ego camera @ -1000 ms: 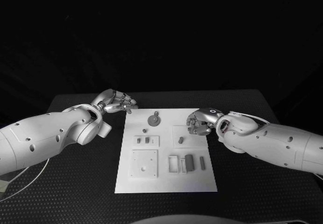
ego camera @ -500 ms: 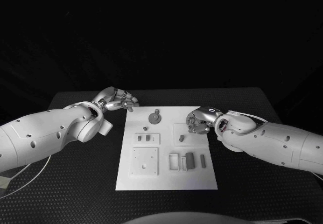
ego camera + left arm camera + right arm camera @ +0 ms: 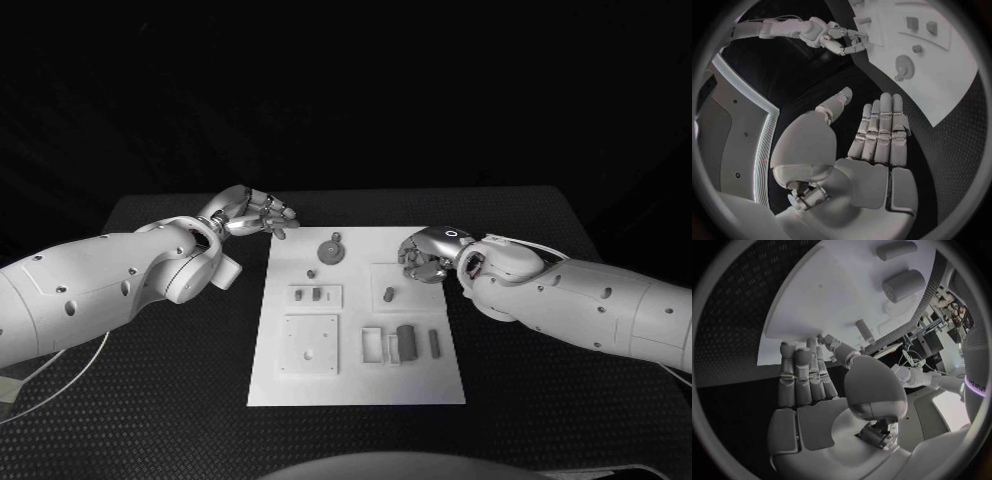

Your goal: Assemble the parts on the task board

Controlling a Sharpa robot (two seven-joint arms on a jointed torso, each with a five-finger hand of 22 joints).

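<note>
We judged it the approach step — no part picked yet. Left robot hand (image 3: 257, 214) hovered off the board's (image 3: 433, 390) far-left corner, fingers loosely apart, empty. Right robot hand (image 3: 430, 255) hung over the right edge, empty too. Next: pinch a small, smooth part (image 3: 391, 295) — flat white board mid-worktop (image 3: 173, 400), matte black.
</note>
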